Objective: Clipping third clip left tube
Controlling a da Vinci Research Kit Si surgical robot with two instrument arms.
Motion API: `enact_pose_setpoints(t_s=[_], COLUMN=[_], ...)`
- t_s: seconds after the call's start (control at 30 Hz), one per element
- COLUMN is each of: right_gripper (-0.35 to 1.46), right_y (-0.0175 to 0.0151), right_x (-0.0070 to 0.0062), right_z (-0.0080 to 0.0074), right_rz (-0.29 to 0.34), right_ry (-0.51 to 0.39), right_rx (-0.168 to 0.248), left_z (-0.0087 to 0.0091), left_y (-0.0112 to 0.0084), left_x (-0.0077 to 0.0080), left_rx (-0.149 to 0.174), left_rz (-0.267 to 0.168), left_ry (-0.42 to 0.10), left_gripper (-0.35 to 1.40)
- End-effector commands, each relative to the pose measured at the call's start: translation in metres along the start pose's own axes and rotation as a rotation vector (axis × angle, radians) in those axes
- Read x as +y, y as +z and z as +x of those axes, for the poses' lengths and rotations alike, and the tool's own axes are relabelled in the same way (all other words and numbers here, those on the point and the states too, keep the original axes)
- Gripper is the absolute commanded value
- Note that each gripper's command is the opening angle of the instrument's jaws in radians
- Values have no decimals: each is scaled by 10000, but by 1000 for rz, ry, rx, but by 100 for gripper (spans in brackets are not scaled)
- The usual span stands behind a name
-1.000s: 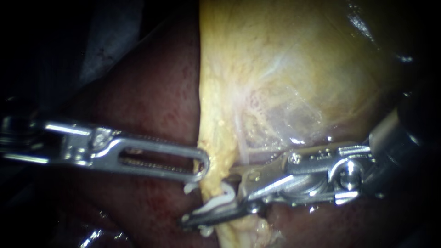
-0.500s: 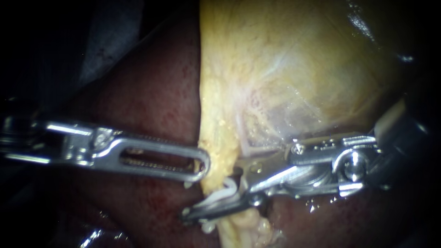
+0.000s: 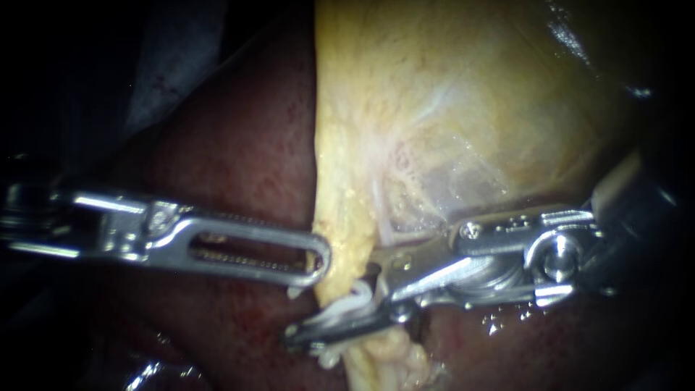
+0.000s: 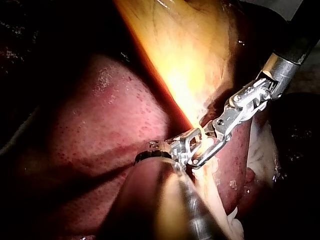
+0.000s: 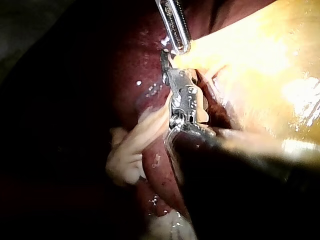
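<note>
Endoscope view, close on the tissue: the dark red liver (image 3: 246,166) fills the background and the pale yellow gallbladder (image 3: 463,94) hangs across the upper middle, narrowing downward into a yellow tube (image 3: 373,358).

The left instrument (image 3: 318,262) reaches in level from the left. Its long slotted jaws lie together, pinching the yellow edge of tissue just above the tube and holding it taut.

The right instrument (image 3: 311,331) enters from the right. Its slim dark jaws cross the tube and are still open, holding an open white clip (image 3: 346,311), which sits around the tube just below the left instrument's tip. Small white pieces show just beside it, above and below. They may be other clips, but they are too small to tell. Which tube counts as the left one cannot be told from here.

The right wrist view shows the same crossing, with the jaws lying across the pale strand and the left instrument's tip just ahead.

Judging from this, the clip is being placed around the tube, not yet pressed home. To do it well, the left instrument's pull should be steady so the tube lies straight. The right jaws should be square across the tube, with the whole width inside the clip. The squeeze should be completed fully before opening, and the jaws should back out along their own line without dragging the clip.
</note>
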Motion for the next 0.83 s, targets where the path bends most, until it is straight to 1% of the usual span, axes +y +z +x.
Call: enact_pose_setpoints(t_s=[0.03, 0.07, 0.17, 0.23, 0.83], right_gripper=[-18, -22, -27, -27, -27], right_y=[-1, -2, -4, -5, -5], right_x=[2, 3, 7, 9, 8], right_z=[0, 0, 1, 1, -1], right_rz=[0, 0, 1, 1, 2], right_ry=[1, 1, 6, 6, 5], right_rx=[0, 0, 0, 0, -1], left_z=[0, 0, 0, 0, -1], left_y=[0, 0, 0, 0, 1], left_x=[0, 0, 0, 0, 0], left_rx=[0, 0, 0, 0, 0], left_rz=[0, 0, 0, 0, 0], left_ry=[0, 0, 0, 0, 0], left_gripper=[-35, -35, -35, -35, -35])
